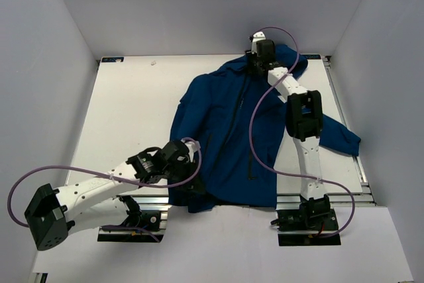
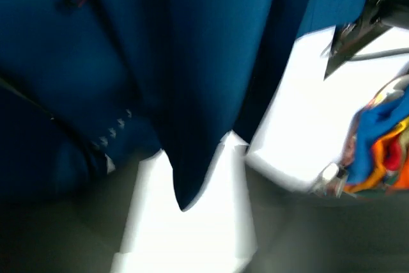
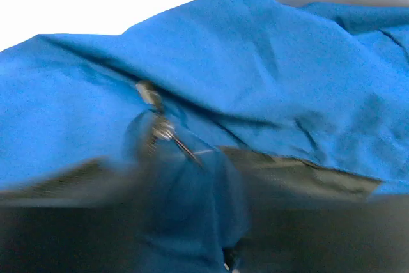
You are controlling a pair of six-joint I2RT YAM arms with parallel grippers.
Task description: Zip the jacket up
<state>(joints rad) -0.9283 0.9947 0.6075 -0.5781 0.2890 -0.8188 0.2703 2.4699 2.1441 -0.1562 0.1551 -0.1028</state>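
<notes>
The jacket (image 1: 225, 157) lies spread on the counter (image 1: 132, 111), hem by the left jaws, collar by the right jaws; because of blur I cannot tell how wide either stands. If the hem slips loose, the fabric may bunch and jam the zipper pull (image 3: 160, 126).

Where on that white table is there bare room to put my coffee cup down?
The widest bare patch of the table lies left of the jacket, beyond the left arm. A smaller one sits in the near right corner, between the right arm and the table's edge. Crowded: the middle, and the near edge by the left arm.
</notes>
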